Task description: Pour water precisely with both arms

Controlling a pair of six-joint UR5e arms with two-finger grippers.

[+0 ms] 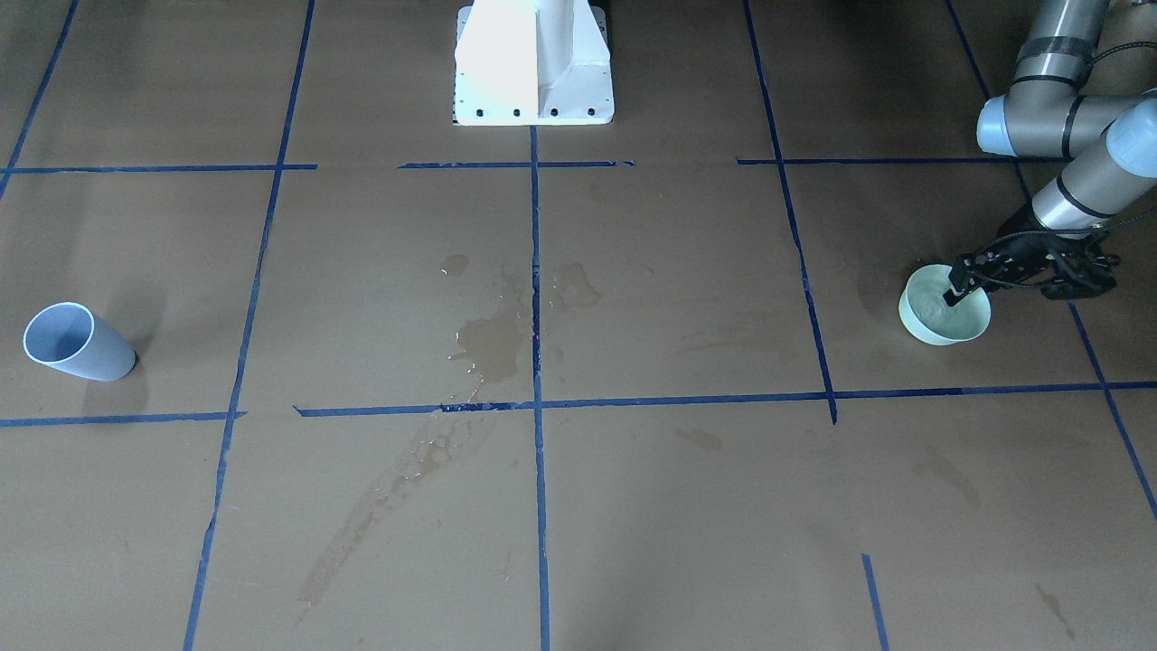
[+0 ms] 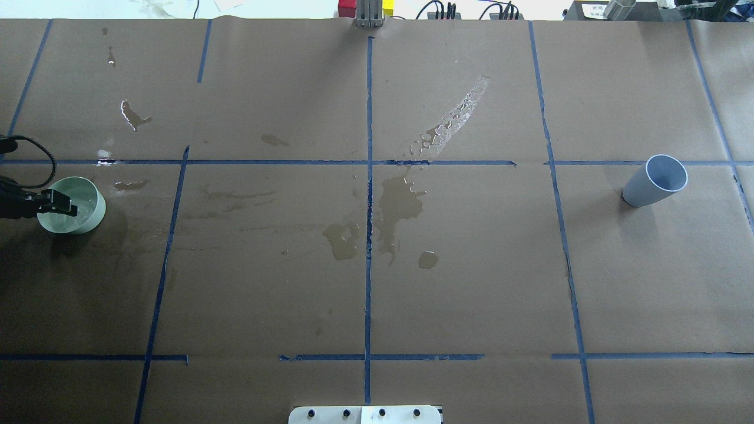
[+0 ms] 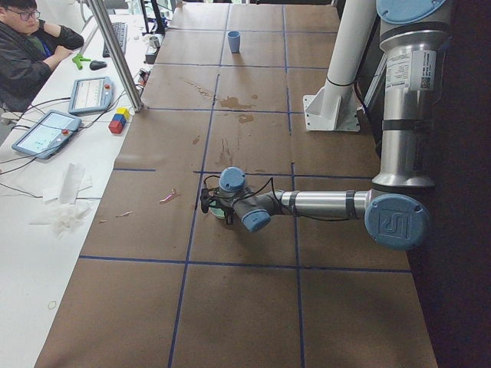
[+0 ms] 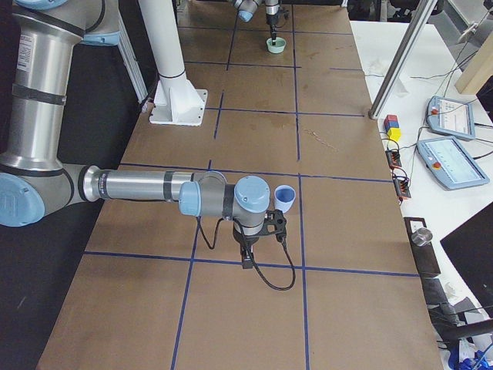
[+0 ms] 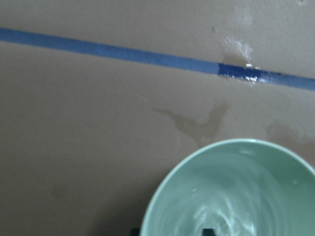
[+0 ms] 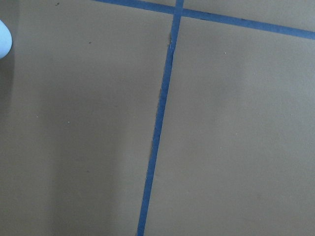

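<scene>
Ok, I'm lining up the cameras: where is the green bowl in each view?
Front-facing: green bowl at far right, mid-height.
Overhead: far left edge, mid-height.
Exterior left: centre, mostly hidden behind the left arm.
Exterior right: top, at the table's far end.
Left wrist: fills the bottom right.
Right wrist: not in it.
Landmark: the white pedestal shows in all four exterior views.

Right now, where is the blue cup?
In the overhead view the blue cup stands on the table's right side, far across from the green bowl.
</scene>
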